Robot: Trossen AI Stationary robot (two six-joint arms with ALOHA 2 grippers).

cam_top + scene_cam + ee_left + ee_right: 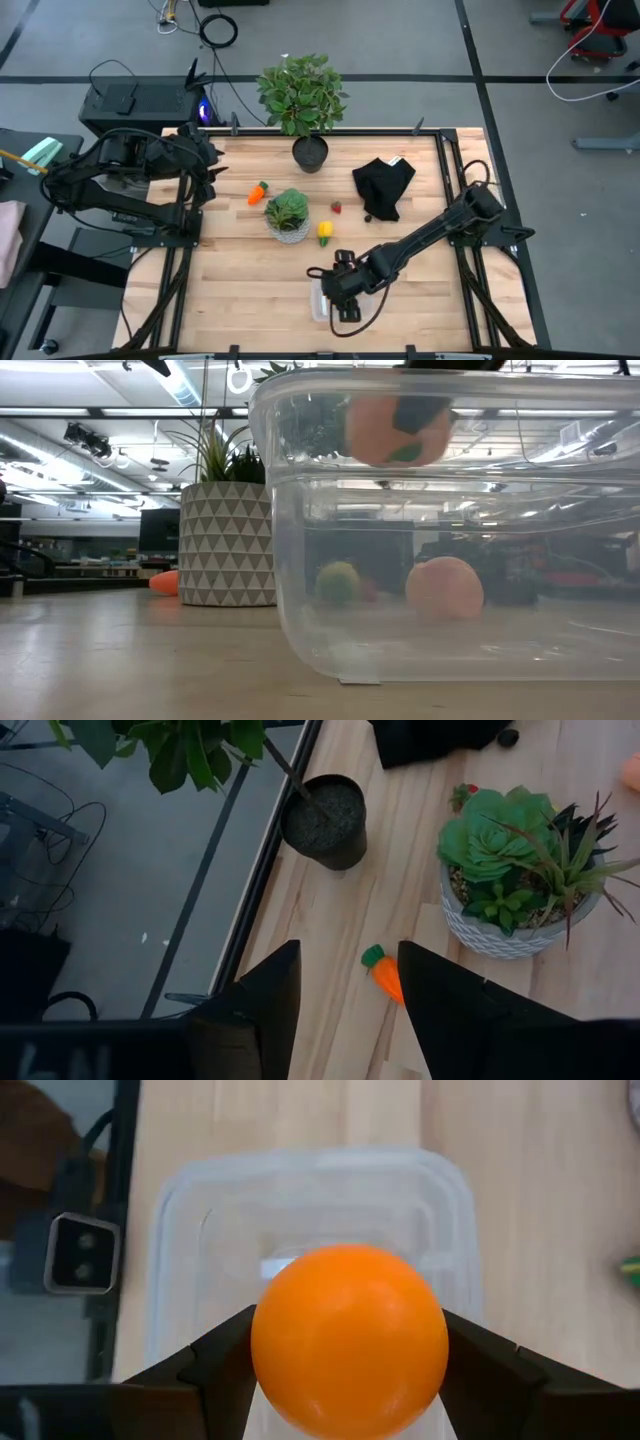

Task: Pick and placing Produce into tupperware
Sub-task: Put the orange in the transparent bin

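Orange ball (348,1342) — clamped in right gripper (348,1370) — above the tupperware (190,1220).

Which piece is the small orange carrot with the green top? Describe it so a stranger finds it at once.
Start at the leafy green succulent in the white triangle-patterned pot near the middle of the wooden table. Just beside it, toward the waiting left gripper, lies the small orange carrot with a green top. It is the only elongated orange piece; the yellow piece and red strawberry lie on the pot's other side.
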